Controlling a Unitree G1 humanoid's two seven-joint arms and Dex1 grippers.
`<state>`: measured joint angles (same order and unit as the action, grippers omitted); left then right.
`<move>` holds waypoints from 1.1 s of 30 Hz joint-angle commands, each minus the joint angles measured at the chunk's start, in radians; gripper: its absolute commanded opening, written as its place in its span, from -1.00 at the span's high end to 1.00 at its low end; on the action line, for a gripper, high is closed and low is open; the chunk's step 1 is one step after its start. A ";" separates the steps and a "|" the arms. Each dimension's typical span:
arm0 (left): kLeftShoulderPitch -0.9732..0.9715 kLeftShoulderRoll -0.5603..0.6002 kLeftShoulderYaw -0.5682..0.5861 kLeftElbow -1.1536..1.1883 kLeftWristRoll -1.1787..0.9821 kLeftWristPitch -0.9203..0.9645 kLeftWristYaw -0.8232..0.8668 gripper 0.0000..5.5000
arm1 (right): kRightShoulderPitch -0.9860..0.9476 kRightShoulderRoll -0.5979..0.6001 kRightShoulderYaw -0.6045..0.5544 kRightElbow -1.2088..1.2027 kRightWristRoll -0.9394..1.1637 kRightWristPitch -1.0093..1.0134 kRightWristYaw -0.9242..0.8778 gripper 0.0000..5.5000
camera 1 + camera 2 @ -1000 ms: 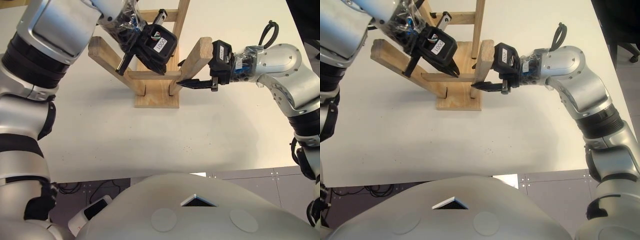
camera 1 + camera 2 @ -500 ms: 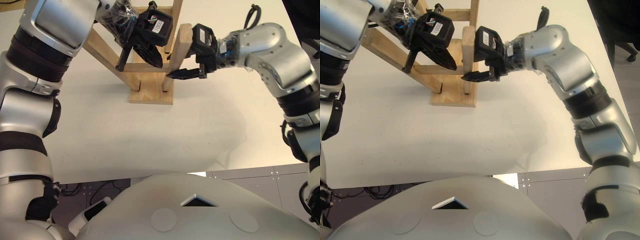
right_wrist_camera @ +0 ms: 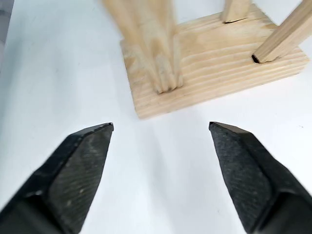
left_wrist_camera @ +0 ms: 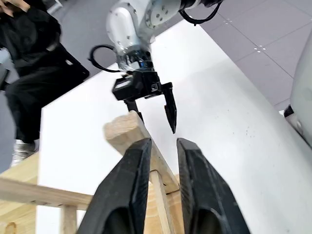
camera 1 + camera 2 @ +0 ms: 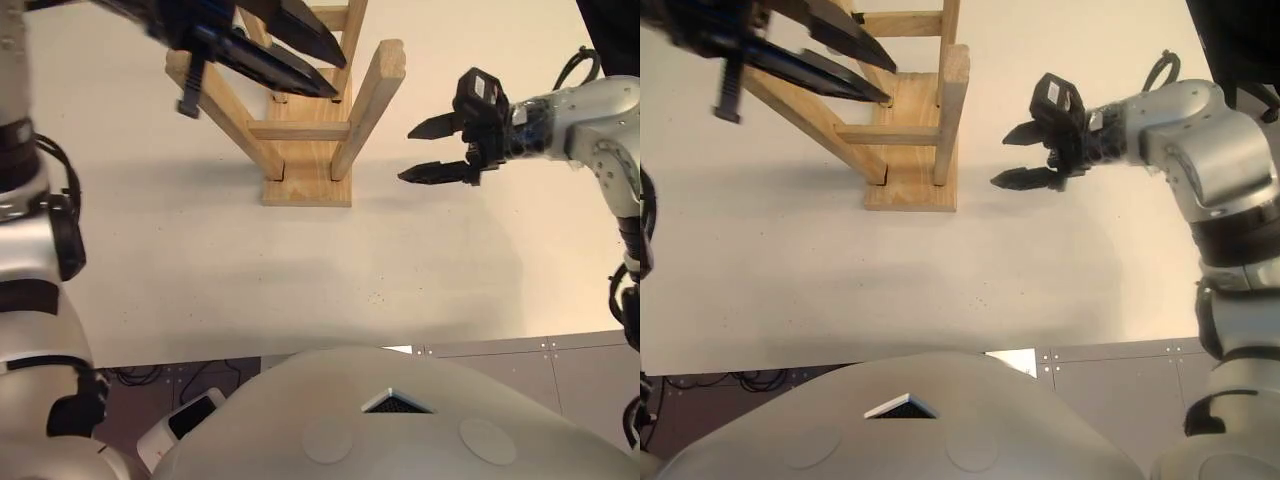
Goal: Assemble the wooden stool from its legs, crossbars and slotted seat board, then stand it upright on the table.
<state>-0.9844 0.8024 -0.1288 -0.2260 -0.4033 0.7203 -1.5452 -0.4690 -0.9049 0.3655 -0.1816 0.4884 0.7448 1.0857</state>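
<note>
The wooden stool rests upside down, its slotted seat board flat on the white table and its legs pointing up, joined by a crossbar. My left gripper hovers over the legs from the left, open, with nothing between its fingers. My right gripper hangs to the right of the stool, open wide and clear of the wood. In the right wrist view the seat board and one leg lie beyond its fingertips.
Bare tabletop spreads in front of and right of the stool. The table's near edge runs just ahead of me, with grey floor below. A person in dark clothes sits beyond the table's right side.
My right gripper has let go of the right leg, opened and drawn back to the right. My left gripper has come off the crossbar and lifted up. The stool stays put.
</note>
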 commanded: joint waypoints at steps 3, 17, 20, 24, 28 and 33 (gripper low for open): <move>0.028 -0.010 0.047 0.380 0.128 -0.085 0.255 0.68 | 0.308 0.172 -0.082 -0.276 0.126 0.001 -0.163 -0.40; 0.489 -0.115 -0.046 -0.010 -0.182 0.088 0.277 0.68 | 0.154 0.354 -0.126 0.222 -0.367 -0.426 -0.572 -0.40; 0.378 -0.241 0.098 0.087 -0.280 0.171 0.493 0.68 | 0.171 0.382 -0.174 0.236 -0.373 -0.471 -0.586 -0.40; 0.214 -0.309 0.254 0.289 -0.333 0.196 0.663 0.68 | 0.267 0.390 -0.202 0.183 -0.347 -0.471 -0.558 -0.40; 0.194 -0.305 0.274 0.327 -0.332 0.188 0.673 0.68 | 0.345 0.411 -0.216 0.082 -0.277 -0.445 -0.505 -0.40; 0.229 -0.209 0.331 0.072 -0.563 0.263 0.456 0.68 | 0.407 0.462 -0.177 -0.027 -0.220 -0.398 -0.479 -0.40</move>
<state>-0.7637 0.5213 0.1676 -0.0650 -0.8878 0.9541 -0.9991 -0.0779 -0.4719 0.1802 -0.1762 0.2478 0.3207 0.6058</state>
